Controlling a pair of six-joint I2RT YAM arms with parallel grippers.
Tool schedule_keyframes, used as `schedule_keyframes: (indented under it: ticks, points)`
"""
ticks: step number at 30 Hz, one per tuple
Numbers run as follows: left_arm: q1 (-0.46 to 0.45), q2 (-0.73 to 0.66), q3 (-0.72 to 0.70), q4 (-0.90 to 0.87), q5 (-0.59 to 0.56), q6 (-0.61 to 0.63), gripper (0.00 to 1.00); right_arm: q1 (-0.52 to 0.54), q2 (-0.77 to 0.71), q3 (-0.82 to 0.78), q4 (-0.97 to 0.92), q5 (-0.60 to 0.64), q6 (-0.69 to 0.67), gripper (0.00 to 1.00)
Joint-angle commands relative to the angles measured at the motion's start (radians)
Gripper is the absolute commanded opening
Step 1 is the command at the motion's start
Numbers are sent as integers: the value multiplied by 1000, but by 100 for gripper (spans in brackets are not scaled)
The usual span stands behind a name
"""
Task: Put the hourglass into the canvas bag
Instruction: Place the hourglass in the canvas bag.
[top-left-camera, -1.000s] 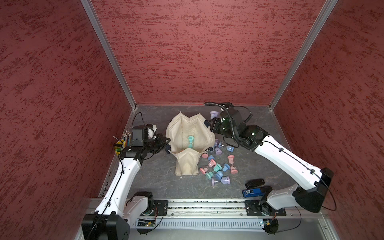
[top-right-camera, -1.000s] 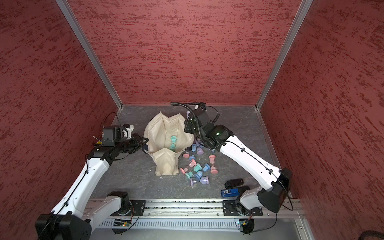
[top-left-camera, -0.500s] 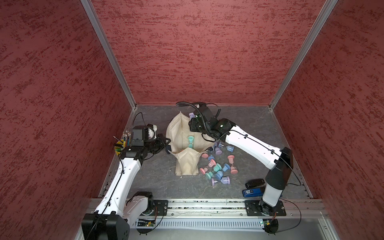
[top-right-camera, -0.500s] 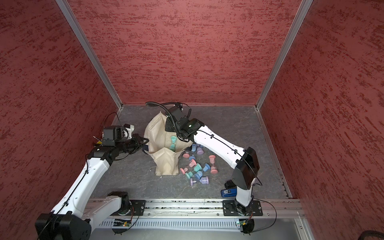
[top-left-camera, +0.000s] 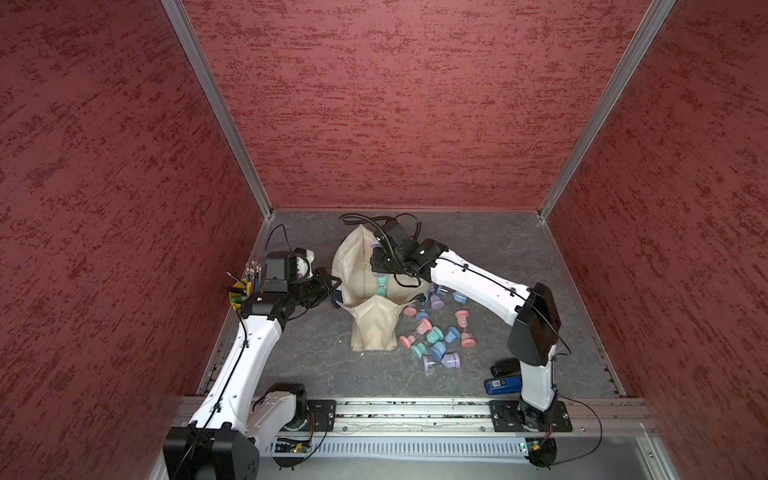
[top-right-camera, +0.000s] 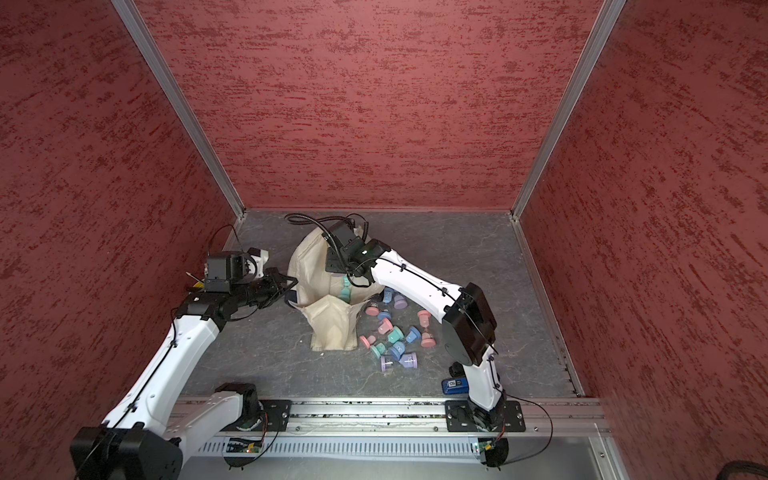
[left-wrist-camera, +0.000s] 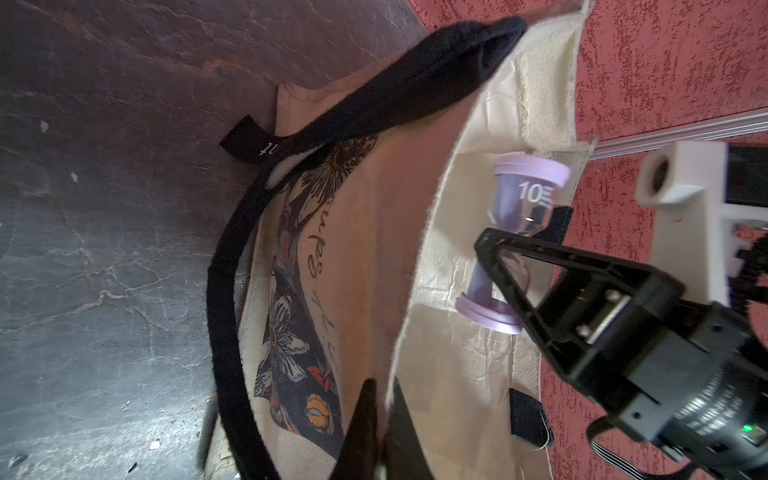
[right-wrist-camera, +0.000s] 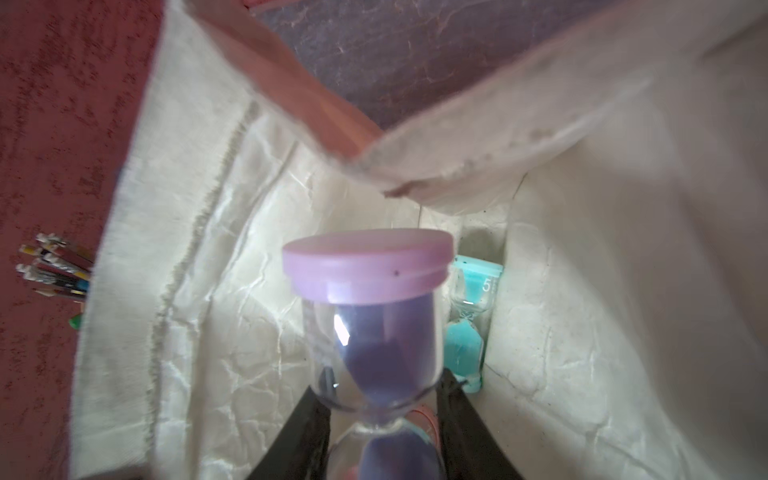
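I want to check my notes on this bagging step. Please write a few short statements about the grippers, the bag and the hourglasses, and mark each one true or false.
1. The right gripper is shut on the purple hourglass at its narrow neck. True.
2. The left gripper pinches the rim of the canvas bag. True.
3. The canvas bag holds nothing inside. False: a teal hourglass lies in it.
4. Every hourglass is inside the bag. False: a pile of hourglasses lies on the table beside the bag.
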Motion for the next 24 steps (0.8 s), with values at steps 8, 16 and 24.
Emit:
schedule_keyframes:
  ticks: [8,16,24]
  points:
    - [-5,4,22,-6,11,20,7,41,41,-38,48,-47,40,8]
    - [-7,6,13,15,14,6,6,69,11,1,-13,27,18,62]
    - [-8,2,10,-1,17,18,6,69,-128,32,-97,233,-11,69]
